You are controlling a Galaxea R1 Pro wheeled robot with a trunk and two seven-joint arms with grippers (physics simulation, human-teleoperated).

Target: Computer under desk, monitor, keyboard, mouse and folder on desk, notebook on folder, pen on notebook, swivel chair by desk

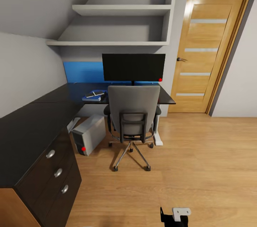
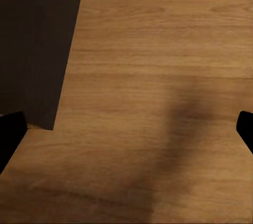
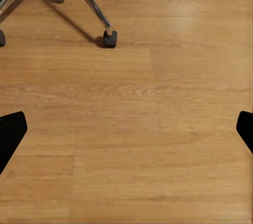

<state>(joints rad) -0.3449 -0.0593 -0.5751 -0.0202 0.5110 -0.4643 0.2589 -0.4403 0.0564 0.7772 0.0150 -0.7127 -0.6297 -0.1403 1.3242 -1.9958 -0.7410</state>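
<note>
Grippers, left [image 2: 126, 129] and right [image 3: 126, 129], spread, facing floor [image 3: 158, 145].

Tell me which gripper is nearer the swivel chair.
Right. The right gripper hangs over bare floor with the swivel chair casters just ahead; the left gripper hangs beside the dark cabinet.
</note>
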